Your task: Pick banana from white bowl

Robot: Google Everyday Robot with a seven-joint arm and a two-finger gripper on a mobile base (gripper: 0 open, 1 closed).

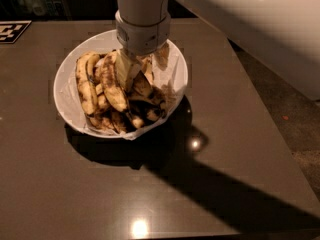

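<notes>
A wide white bowl [67, 71] with crinkled white paper lining stands on the dark table and holds a heap of overripe bananas [114, 91], yellow with brown-black blotches. Their near ends are mostly yellow with dark blotches. My gripper [136, 70] hangs from the white wrist [142, 31] straight above the bowl. Its tip is down among the bananas at the far middle of the heap, touching the topmost ones. The wrist hides the far part of the bowl.
The bowl sits on a dark brown glossy table [150, 194] with lamp reflections. A black-and-white marker tag [11, 30] lies at the far left corner. My white arm [250, 29] spans the upper right. The table's right edge borders a speckled floor [295, 129].
</notes>
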